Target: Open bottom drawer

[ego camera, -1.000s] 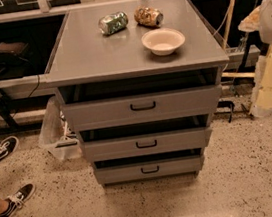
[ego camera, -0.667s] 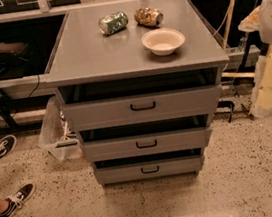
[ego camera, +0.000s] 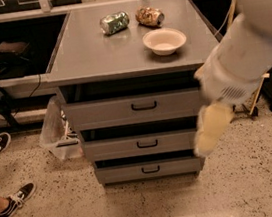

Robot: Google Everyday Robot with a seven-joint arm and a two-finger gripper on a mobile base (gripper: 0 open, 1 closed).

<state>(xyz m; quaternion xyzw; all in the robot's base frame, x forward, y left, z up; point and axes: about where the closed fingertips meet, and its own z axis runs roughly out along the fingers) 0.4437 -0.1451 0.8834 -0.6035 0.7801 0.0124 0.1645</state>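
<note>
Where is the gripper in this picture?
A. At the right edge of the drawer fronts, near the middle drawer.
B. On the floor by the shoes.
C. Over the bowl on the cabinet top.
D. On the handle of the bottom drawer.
A: the gripper is at the right edge of the fronts, level with the middle drawer, apart from the handle of the bottom drawer.
</note>
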